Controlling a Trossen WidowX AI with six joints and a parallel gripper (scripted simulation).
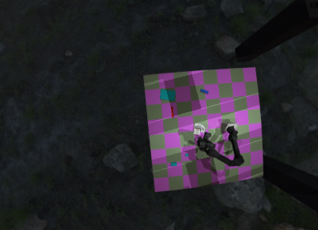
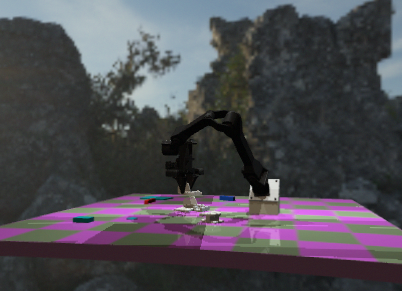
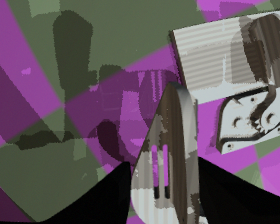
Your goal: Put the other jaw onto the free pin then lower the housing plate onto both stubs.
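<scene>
My gripper (image 2: 188, 188) is shut on a pale, slotted jaw (image 3: 180, 120), held above the table; in the wrist view its tapered end points up. A white base assembly (image 1: 197, 131) (image 2: 190, 208) (image 3: 225, 140) lies beyond it, at the right of the wrist view, where round features and gear teeth show. A broad ribbed white part (image 3: 203, 60) sits beside the teeth; it may belong to the mounted jaw. The held jaw appears apart from the assembly. Which pin is free cannot be told. A low pale piece (image 2: 212, 217) nearer the exterior camera may be the housing plate.
A large teal plate (image 1: 167, 95) and a red bar (image 1: 172, 111) lie toward the far left, a blue bar (image 1: 204, 91) (image 2: 227, 198) at the back. Small teal pieces include a block (image 1: 173, 164) (image 2: 83, 219) near the front left. The robot base block (image 2: 264, 206) stands right.
</scene>
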